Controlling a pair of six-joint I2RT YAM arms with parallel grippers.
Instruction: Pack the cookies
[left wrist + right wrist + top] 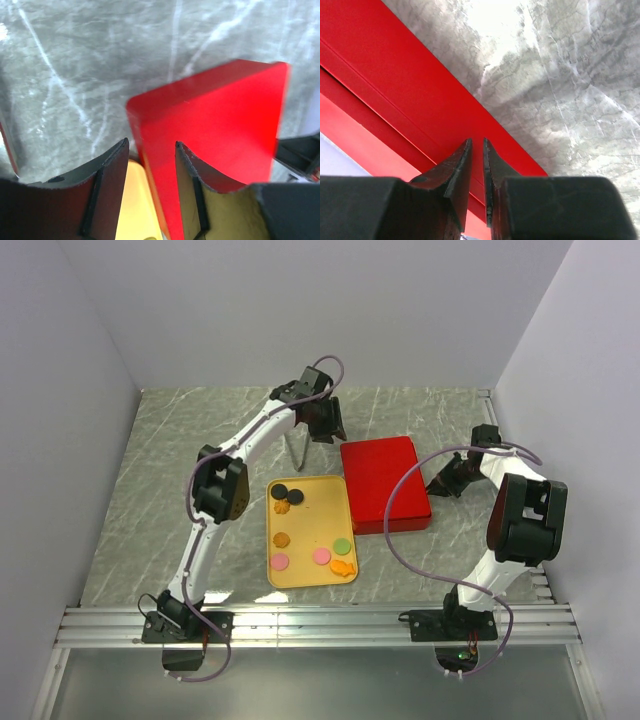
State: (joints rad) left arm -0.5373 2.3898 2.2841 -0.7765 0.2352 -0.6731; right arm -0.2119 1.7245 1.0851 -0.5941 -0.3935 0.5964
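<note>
You are working on a grey marbled table boxed in by plain white walls, with a metal rail along its near edge. The cookies lie scattered in the yellow tray at centre, just left of the red box. Your left gripper stands apart astride that box's far-left corner, while your right gripper, at the box's right side, is nearly together with nothing seen between its fingers.

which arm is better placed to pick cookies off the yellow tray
Left, probably. The left tool hangs at a corner of the red box, beside the yellow tray; the right tool sits across the box, away from the cookies.
</note>
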